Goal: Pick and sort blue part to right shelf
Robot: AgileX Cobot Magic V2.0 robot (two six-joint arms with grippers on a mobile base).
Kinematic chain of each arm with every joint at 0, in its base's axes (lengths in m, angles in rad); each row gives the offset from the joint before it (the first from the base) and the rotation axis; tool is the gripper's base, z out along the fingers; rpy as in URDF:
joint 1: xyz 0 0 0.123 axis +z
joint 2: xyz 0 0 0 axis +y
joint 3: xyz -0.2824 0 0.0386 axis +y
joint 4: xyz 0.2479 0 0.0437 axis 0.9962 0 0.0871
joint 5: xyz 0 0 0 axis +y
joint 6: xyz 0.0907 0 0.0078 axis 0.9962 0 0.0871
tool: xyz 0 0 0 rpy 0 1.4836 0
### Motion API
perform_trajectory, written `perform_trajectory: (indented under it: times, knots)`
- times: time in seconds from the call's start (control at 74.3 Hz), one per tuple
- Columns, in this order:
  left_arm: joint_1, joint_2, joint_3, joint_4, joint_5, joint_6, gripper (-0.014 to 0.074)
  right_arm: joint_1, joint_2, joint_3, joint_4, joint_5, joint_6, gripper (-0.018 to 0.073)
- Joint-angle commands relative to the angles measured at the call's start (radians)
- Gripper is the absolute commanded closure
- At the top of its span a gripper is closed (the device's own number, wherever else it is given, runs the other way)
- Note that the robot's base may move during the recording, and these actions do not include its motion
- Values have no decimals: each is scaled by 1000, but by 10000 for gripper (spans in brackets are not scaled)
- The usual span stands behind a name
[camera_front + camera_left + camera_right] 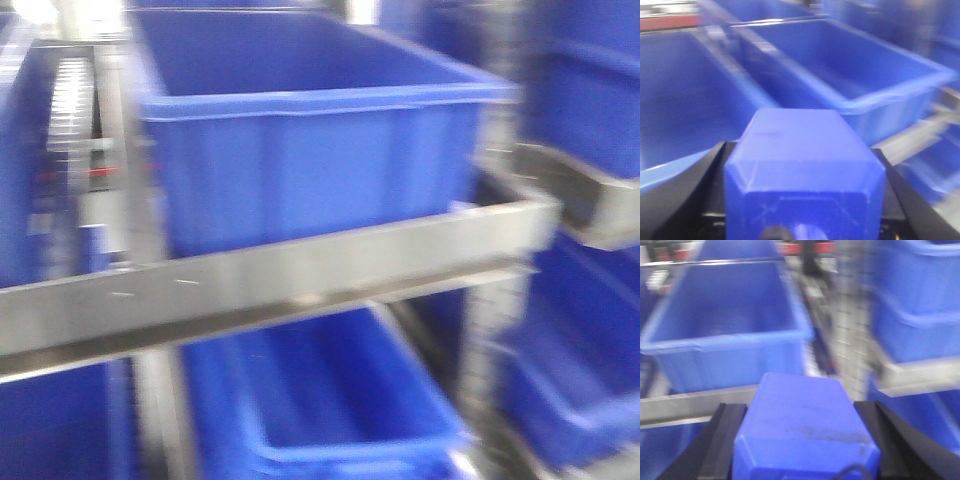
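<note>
A solid-blue faceted blue part (800, 150) fills the space between my left gripper's (802, 195) black fingers (687, 195), which are shut on it. A like blue part (805, 415) sits clamped in my right gripper (805, 445), between black fingers (722, 440). Both are held in front of the right shelf, whose flat steel front rail (300, 270) crosses the front view. A large blue open bin (310, 150) stands behind the rail. Neither gripper shows in the front view. All views are blurred.
More blue bins sit below the rail (330, 400) and at the right (590, 90). Roller tracks (70, 110) run at the left. The left wrist view shows an open bin (855, 70) ahead. The right wrist view shows a bin (730, 325), a rail (685, 402) and stacked bins (920, 300).
</note>
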Motion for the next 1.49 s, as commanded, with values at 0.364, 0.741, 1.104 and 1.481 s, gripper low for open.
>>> perform_trajectory:
  times: [0.364,0.741,1.104,1.481]
  knots:
    - [-9,16,-26,-4,-95,1,316,-4,18,-31,-14,-89,-5,277]
    - [-9,16,-26,-4,-95,1,316,-4,18,-31,-14,-89,-5,277]
    - [-9,16,-26,-4,-95,1,316,-4,18,-31,-14,-89,-5,277]
    - [-9,16,-26,-4,-103,1,316,-4,18,-31,-14,-89,-5,277]
